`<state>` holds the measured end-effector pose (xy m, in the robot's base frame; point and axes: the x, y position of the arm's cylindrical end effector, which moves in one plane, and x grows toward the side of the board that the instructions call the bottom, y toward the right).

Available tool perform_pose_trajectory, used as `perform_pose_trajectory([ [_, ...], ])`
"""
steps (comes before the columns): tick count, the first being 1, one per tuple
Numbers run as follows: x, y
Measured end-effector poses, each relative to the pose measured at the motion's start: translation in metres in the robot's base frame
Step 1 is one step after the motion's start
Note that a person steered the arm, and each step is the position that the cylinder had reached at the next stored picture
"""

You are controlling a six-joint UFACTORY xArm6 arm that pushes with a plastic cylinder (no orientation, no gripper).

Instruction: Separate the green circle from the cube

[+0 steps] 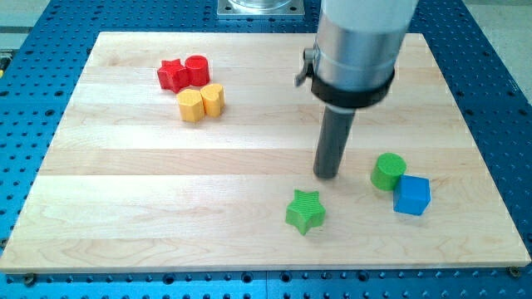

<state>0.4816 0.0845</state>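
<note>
My tip (327, 174) is planted on the board (125, 208), standing just left of the green circle (387, 171) with a sliver of bare wood between them. No contact with anything, and, being a plain rod, it has no jaws to open or close; it holds nothing.

The circle sits at the view's lower right, and the blue cube (411, 196) is tucked right against its lower-right side, apparently touching. So the separation is not yet done: the pair reads as one cluster.

The green star (305, 211) lies below and a little left of my tip, near but apart (it has no part in this job and is best left alone).

Far off at the upper left, the red star (171, 75), red cylinder (197, 70), yellow hexagon (191, 105) and yellow heart (214, 99) huddle together, well clear of the action.

What's left, by my reading: everything that counts. From this side a straight push right would likely drive the circle into the cube, so my tip probably needs a better angle, getting between the two or pushing the circle up the view.
</note>
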Motion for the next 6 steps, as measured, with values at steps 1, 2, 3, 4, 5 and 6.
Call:
perform_pose_trajectory([
  [1,-0.021,0.091],
  [2,-0.008,0.131],
  [3,0.017,0.054],
  [4,0.035,-0.018],
  [5,0.036,-0.018],
  [6,0.001,0.04],
])
